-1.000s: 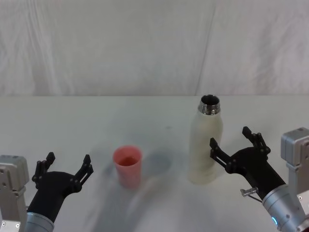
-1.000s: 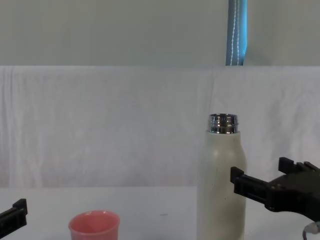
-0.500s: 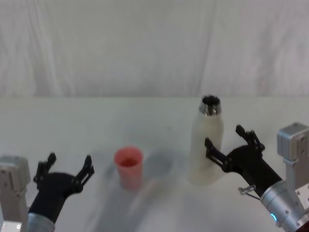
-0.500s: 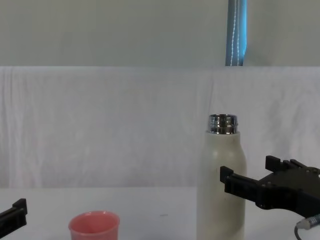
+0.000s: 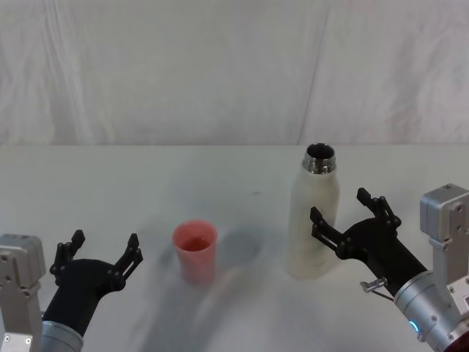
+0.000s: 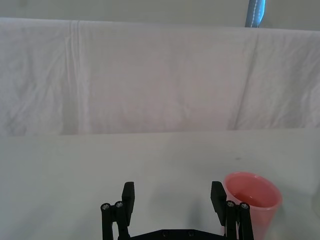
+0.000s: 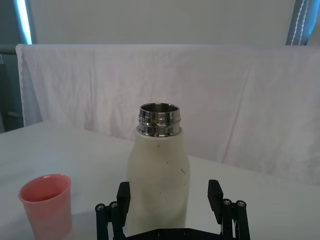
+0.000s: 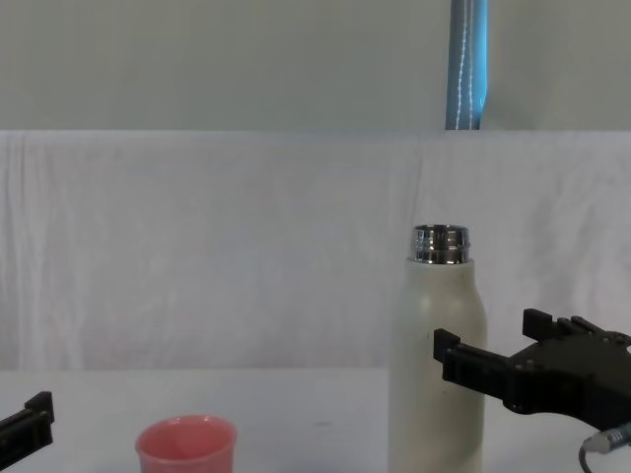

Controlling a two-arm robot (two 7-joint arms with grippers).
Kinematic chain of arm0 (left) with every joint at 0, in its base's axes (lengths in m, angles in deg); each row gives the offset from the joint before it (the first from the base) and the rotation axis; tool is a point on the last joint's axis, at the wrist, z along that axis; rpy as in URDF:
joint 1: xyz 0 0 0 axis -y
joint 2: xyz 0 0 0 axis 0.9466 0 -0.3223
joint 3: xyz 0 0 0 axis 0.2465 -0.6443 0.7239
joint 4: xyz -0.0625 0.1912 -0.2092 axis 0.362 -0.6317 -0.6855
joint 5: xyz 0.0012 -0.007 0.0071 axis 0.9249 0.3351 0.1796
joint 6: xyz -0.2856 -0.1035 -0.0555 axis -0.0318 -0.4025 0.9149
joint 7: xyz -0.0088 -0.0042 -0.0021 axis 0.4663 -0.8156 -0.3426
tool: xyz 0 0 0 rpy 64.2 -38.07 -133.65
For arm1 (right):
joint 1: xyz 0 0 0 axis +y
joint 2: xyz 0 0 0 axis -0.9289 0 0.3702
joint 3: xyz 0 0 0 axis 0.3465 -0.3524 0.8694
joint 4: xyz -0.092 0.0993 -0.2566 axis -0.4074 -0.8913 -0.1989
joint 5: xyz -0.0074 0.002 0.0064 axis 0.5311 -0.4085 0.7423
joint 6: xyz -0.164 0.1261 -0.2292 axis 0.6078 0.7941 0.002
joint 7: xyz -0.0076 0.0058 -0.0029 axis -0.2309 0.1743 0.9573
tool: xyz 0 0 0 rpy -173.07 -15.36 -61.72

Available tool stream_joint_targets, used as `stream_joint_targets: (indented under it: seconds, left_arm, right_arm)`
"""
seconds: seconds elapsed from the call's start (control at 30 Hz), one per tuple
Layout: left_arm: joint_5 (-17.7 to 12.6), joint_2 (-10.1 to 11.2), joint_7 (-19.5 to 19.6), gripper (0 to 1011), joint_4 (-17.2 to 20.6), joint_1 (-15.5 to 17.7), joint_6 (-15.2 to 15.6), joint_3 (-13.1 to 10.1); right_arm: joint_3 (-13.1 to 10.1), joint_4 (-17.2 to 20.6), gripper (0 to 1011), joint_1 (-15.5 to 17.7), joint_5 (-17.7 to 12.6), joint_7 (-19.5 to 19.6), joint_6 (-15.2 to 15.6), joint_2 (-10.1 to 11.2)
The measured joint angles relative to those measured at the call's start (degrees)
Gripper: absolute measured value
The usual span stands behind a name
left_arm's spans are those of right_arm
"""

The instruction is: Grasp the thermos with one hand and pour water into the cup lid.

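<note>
The thermos (image 5: 314, 220) stands upright and uncapped on the white table, right of centre; it shows too in the right wrist view (image 7: 159, 165) and the chest view (image 8: 436, 374). My right gripper (image 5: 338, 205) is open at the height of its middle, the fingertips still short of it, and I see no contact (image 7: 169, 189) (image 8: 488, 330). The pink cup lid (image 5: 195, 253) stands to the thermos's left (image 7: 45, 202) (image 8: 185, 445). My left gripper (image 5: 105, 238) rests open near the front left, the cup lid (image 6: 251, 200) just beyond one fingertip (image 6: 173, 187).
A white cloth backdrop (image 5: 220, 66) closes off the table's far edge. A blue pole (image 8: 467, 64) rises behind it. The tabletop (image 5: 110, 183) is bare between the cup lid and the backdrop.
My right gripper has moved left towards the thermos, so its open fingers are now nearer the bottle. The left gripper, thermos and cup lid have stayed put.
</note>
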Motion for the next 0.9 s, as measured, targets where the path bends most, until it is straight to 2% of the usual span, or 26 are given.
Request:
stream_joint_targets:
  seconds: [0.9]
  left_arm:
    - [0.0, 0.0, 0.0, 1001, 0.0, 0.0, 0.0, 0.0]
  right_arm:
    - [0.2, -0.2, 1001, 1.3, -1.6, -0.9, -0.4, 1.6]
